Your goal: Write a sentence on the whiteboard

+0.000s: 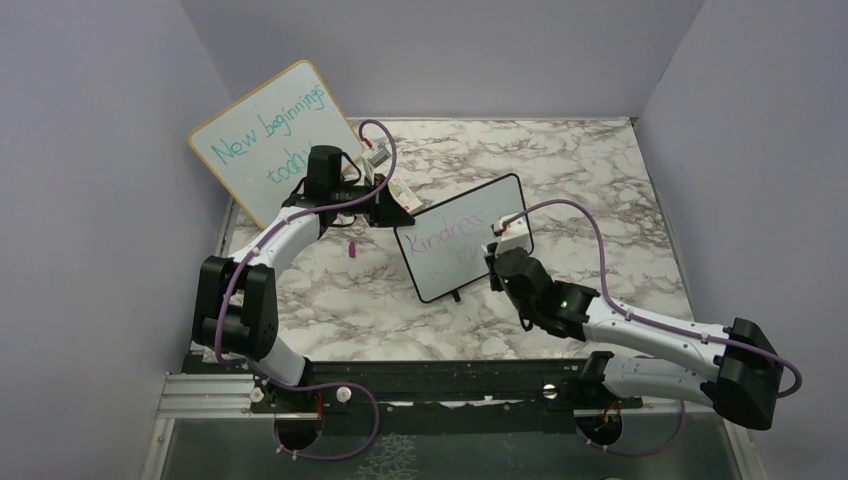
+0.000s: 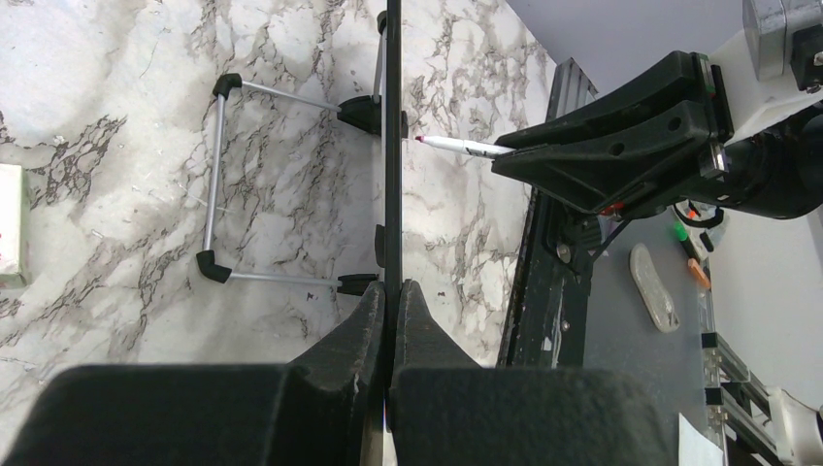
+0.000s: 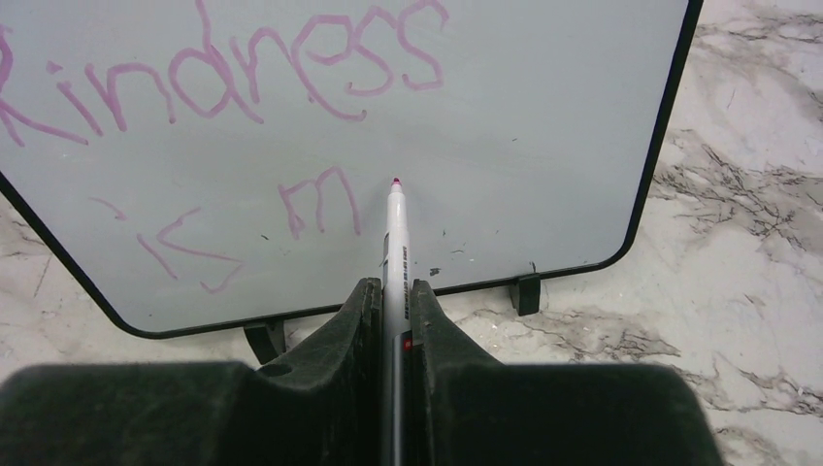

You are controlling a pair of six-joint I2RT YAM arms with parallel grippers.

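Observation:
The small black-framed whiteboard [image 1: 500, 200] stands tilted on the marble table, edge-on in the left wrist view [image 2: 392, 175]. My left gripper [image 1: 400, 213] [image 2: 391, 291] is shut on its upper left edge. The sentence [image 3: 243, 78] reads "Kindness" in purple-pink, with "is m" on the line below it [image 1: 447, 235]. My right gripper [image 3: 392, 291] [image 1: 497, 254] is shut on a white marker [image 3: 396, 238] [image 2: 456, 146]. The marker's pink tip sits at the board just right of the "m".
A larger wood-framed board [image 1: 270, 140] with teal writing leans at the back left. A pink cap [image 1: 352, 248] lies on the table by the left arm. A wire stand [image 2: 218, 175] sits behind the small board. A black rail [image 1: 450, 380] runs along the near edge.

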